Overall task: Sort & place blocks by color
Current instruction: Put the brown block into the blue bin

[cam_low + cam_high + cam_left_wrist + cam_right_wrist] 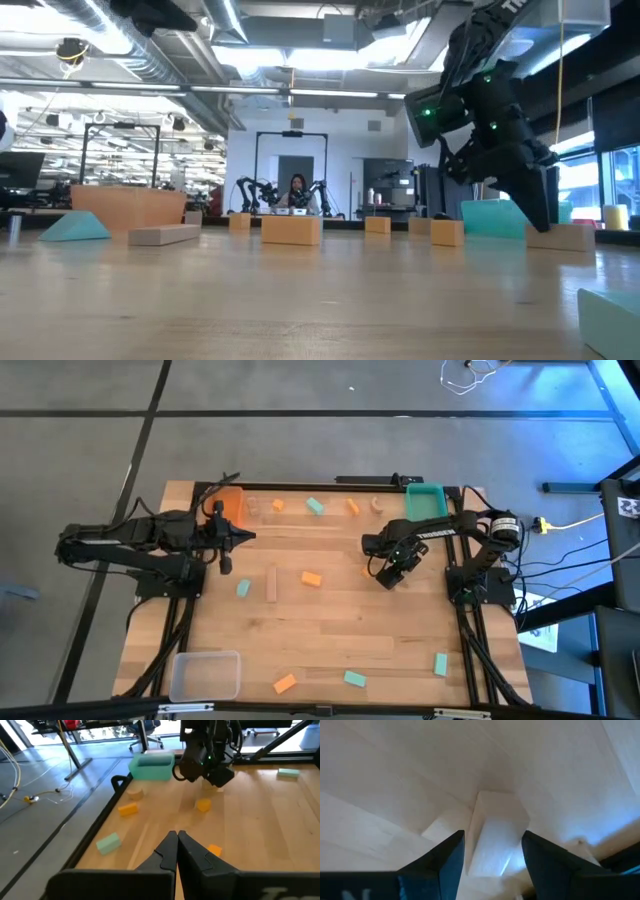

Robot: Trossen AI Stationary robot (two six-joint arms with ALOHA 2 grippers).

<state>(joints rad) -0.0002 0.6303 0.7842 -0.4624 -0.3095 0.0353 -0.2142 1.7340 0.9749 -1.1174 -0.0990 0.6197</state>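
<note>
Pale wooden rectangular block lies on the right half of the table, directly between the spread fingers of the right gripper, its long axis running along them. The left gripper, pressed together, waits far left. About five orange, four teal blocks lie scattered.

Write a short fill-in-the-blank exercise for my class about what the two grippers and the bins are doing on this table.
1. The right gripper is lowered over a pale wood block, with its fingers ____.
2. The left gripper hangs above the table with its fingers ____.
3. The teal bin stands at the table's far edge, nearest the ____ arm.
4. The bin at the table's near left corner is made of ____ plastic.

Missing words: open; shut; right; clear
</note>
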